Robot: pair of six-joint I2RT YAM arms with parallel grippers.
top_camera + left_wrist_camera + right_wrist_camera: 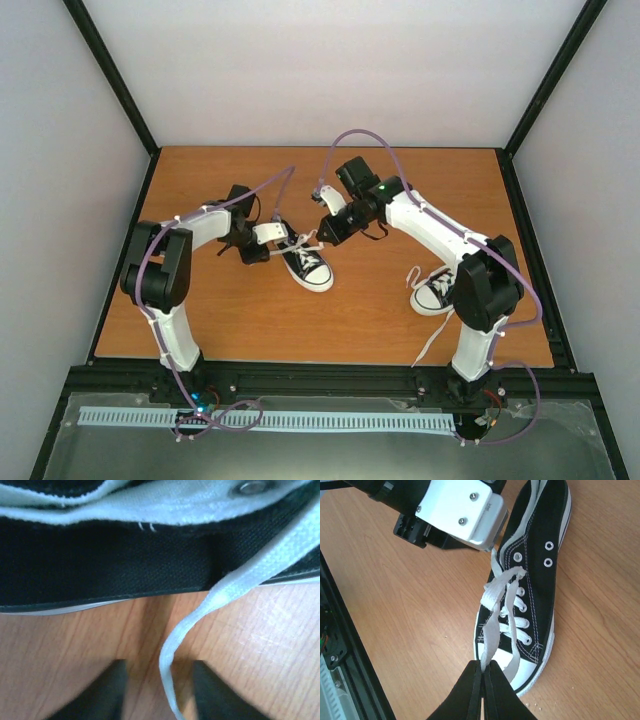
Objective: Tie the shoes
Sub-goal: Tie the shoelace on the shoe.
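Middle shoe (308, 263): black canvas, white toe cap, flat on its sole on the wooden table (200, 300). Toe points to the near edge and slightly right.

Left gripper (266, 243): low, just beside the middle shoe at its heel end, on the shoe's left side. In the left wrist view the gripper (165, 700) has its jaws spread. The two dark fingers (107, 695) stand apart with bare wood between them. They face the shoe's black side wall (100, 565).

Lace (260, 565): one white end drops off the middle shoe's side onto the table and trails between the spread fingers. It is slack and not pinched, and I cannot tell whether it brushes either finger.

Right gripper (323, 235): above the middle shoe, on its right side and slightly beyond it. In the right wrist view the gripper (482, 669) has its jaws pressed together, pinching the other lace end (492, 620). That strand runs up from the eyelets near the shoe's tongue (540, 580) into the fingertips.

Second shoe (430, 292): well apart, to the right of the middle shoe. It is partly hidden by the right arm's elbow. Its loose lace (430, 345) trails toward the near edge.
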